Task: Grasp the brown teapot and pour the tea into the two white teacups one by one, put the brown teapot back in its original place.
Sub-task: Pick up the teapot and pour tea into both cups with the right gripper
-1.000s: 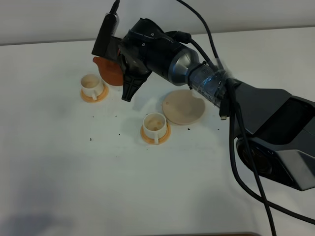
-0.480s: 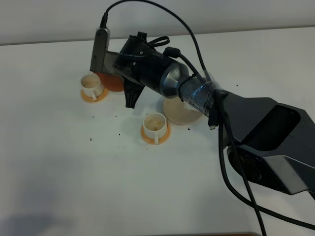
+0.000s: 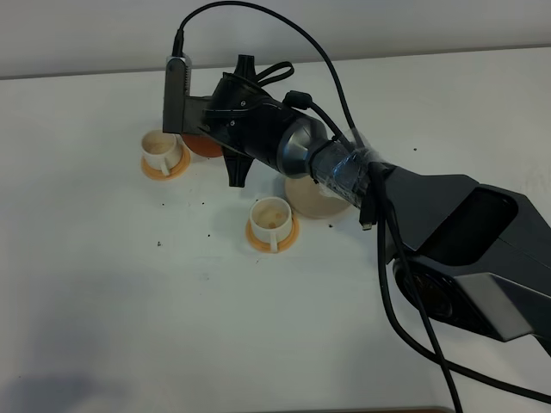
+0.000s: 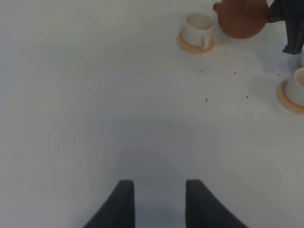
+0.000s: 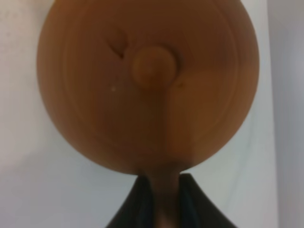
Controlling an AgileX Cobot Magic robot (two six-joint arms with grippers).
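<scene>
The brown teapot [image 5: 147, 80] fills the right wrist view from above, lid knob in the middle. My right gripper [image 5: 161, 204] is shut on its stubby handle. In the high view the right gripper [image 3: 213, 138] reaches across to the far left and hides most of the teapot [image 3: 200, 148], which is just beside one white teacup [image 3: 160, 151] on its saucer. The other teacup [image 3: 271, 217] stands nearer the front. The beige trivet [image 3: 320, 200] lies bare, partly under the arm. My left gripper [image 4: 159, 204] is open over bare table, far from the teapot [image 4: 241, 20] and the cup [image 4: 197, 28].
Small dark specks dot the white table [image 3: 129, 284] around the cups. The right arm's black body and cables [image 3: 448, 249] span the right half of the high view. The table's back edge meets a pale wall behind the teapot.
The right gripper has rolled its wrist and kept the teapot beside the left teacup. The cups, the trivet and the left gripper have stayed put.
</scene>
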